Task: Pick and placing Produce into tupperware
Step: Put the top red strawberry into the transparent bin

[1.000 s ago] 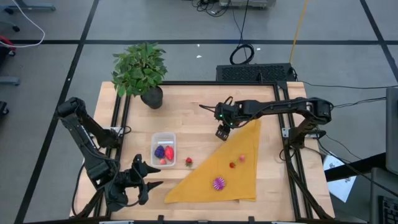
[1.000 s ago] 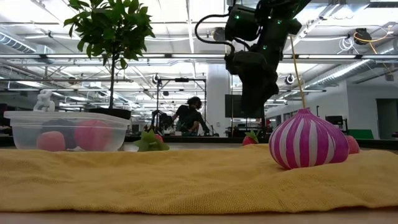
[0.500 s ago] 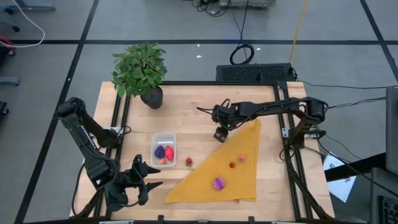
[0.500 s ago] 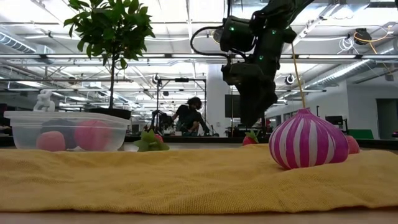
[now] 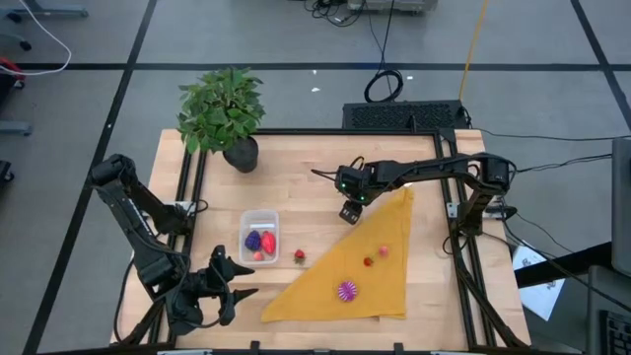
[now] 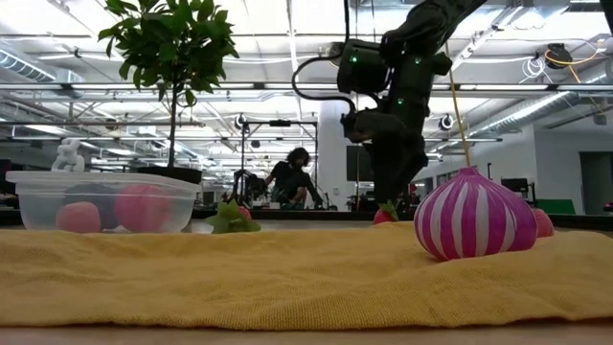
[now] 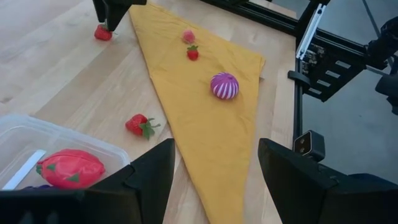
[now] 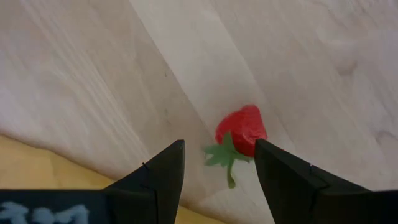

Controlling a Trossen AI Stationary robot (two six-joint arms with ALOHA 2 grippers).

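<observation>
On the left, the left gripper (image 5: 235, 286) waits near the table's front edge, its fingers spread apart and holding nothing. Just beside it sits the clear box (image 5: 258, 237), with a few toy fruits already inside. A little strawberry (image 5: 299, 256) lies on the wood between the box and the yellow cloth (image 5: 360, 271). On the cloth rest a striped purple ball (image 5: 347, 290) and two tiny red and pink fruits (image 5: 376, 256).

The right gripper (image 5: 351, 211) hangs over a red berry (image 8: 241, 132) on the wood by the cloth's far corner. Its fingers are open, one on each side, not touching it. The step looks like picking this berry. Next it likely must go lower and squeeze.

From above, the berry is hidden under the gripper.
</observation>
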